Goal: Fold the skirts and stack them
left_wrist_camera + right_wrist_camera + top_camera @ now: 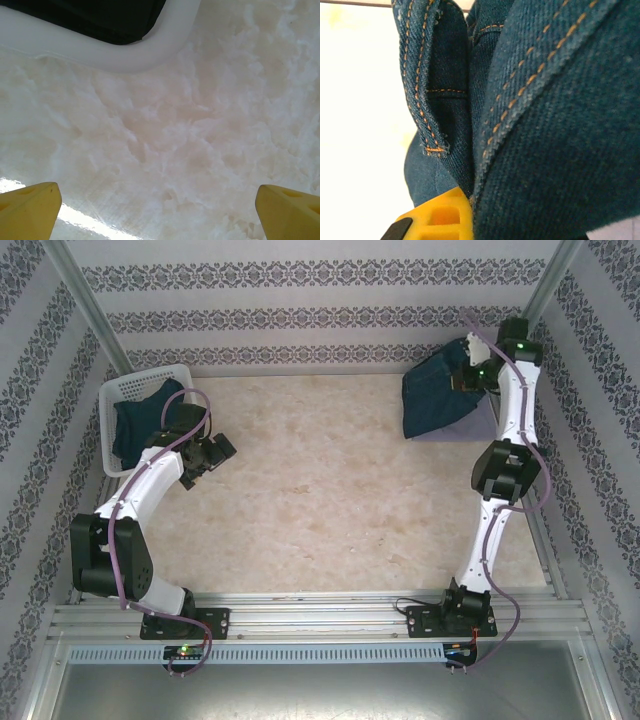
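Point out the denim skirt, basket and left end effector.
denim skirt [432, 392]: top external view, hanging front panel.
basket [140, 385]: top external view, far mesh wall.
left end effector [215, 450]: top external view, between its open fingertips.

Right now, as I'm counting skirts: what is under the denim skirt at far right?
A grey-lavender skirt shows at the near edge of the denim skirt; the rest of it is covered. The right gripper is shut on the denim skirt.
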Motion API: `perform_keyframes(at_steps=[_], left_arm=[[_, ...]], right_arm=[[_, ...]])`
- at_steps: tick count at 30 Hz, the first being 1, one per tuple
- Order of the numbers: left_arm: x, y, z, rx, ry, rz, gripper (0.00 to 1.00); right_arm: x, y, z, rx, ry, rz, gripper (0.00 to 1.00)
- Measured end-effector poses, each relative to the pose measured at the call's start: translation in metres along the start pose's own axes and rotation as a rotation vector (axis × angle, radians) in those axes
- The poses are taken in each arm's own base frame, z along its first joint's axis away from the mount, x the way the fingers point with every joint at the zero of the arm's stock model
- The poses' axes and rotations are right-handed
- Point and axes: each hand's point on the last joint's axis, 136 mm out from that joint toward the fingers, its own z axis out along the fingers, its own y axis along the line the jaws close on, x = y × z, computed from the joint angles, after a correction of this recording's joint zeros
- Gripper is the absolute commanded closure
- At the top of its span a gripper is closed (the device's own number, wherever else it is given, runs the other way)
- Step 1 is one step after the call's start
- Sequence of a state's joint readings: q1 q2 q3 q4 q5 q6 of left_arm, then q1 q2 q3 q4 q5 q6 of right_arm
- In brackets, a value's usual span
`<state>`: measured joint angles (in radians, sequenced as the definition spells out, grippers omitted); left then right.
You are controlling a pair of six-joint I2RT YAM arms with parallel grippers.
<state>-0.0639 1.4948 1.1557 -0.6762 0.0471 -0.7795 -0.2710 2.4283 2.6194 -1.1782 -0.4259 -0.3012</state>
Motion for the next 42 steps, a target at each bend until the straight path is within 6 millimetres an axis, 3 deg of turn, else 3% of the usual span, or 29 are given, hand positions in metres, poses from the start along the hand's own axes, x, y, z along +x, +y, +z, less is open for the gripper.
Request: perform_keyframes(at_steps=[3, 4, 5, 6, 10, 13, 16, 18, 21, 24, 27, 29, 36, 39, 42], left_arm=[[0.002, 0.002, 0.0, -0.006, 0.006, 0.0, 0.0], [0.002, 0.002, 0.0, -0.007, 0.007, 0.0, 0.0], [0.002, 0.002, 0.0, -0.008, 0.008, 0.0, 0.0], [0.002, 0.002, 0.0, -0.01, 0.009, 0.0, 0.0], [0.001, 0.004, -0.003, -0.025, 0.007, 0.001, 0.0], [-0.004, 0.004, -0.008, -0.026, -0.017, 0.001, 0.0], [-0.009, 0.003, -0.02, -0.011, -0.054, -0.001, 0.0], [-0.012, 0.001, -0.029, 0.007, -0.077, -0.002, 0.0], [-0.014, 0.0, -0.037, 0.022, -0.096, -0.002, 0.0], [-0.018, -0.004, -0.041, 0.032, -0.108, 0.01, 0.0], [-0.021, -0.006, -0.045, 0.043, -0.12, 0.024, 0.0], [-0.022, -0.006, -0.049, 0.052, -0.13, 0.032, 0.0], [-0.028, 0.002, -0.055, 0.059, -0.161, 0.047, 0.0], [-0.025, 0.012, -0.048, 0.036, -0.147, 0.047, 0.0], [-0.021, 0.019, -0.044, 0.019, -0.137, 0.049, 0.0]], right_arm=[[0.014, -0.028, 0.017, 0.045, 0.038, 0.009, 0.5], [0.02, -0.039, 0.025, 0.071, 0.053, 0.011, 0.39], [0.026, -0.051, 0.033, 0.106, 0.069, 0.016, 0.07], [0.031, -0.06, 0.039, 0.132, 0.081, 0.022, 0.02], [0.04, -0.09, 0.047, 0.275, 0.114, 0.061, 0.02], [0.033, -0.105, 0.032, 0.402, 0.084, 0.1, 0.02], [0.029, -0.107, 0.003, 0.496, 0.039, 0.164, 0.02], [0.021, -0.093, -0.017, 0.472, -0.028, 0.21, 0.02], [-0.001, -0.054, -0.04, 0.281, -0.156, 0.249, 0.02], [-0.024, -0.021, -0.049, 0.108, -0.256, 0.264, 0.02], [-0.031, -0.014, -0.03, 0.027, -0.273, 0.31, 0.02], [-0.031, -0.02, -0.001, -0.003, -0.252, 0.364, 0.02], [0.002, -0.081, 0.097, 0.075, -0.163, 0.544, 0.02], [0.01, -0.101, 0.114, 0.129, -0.148, 0.606, 0.02], [0.008, -0.102, 0.11, 0.132, -0.151, 0.628, 0.02]])
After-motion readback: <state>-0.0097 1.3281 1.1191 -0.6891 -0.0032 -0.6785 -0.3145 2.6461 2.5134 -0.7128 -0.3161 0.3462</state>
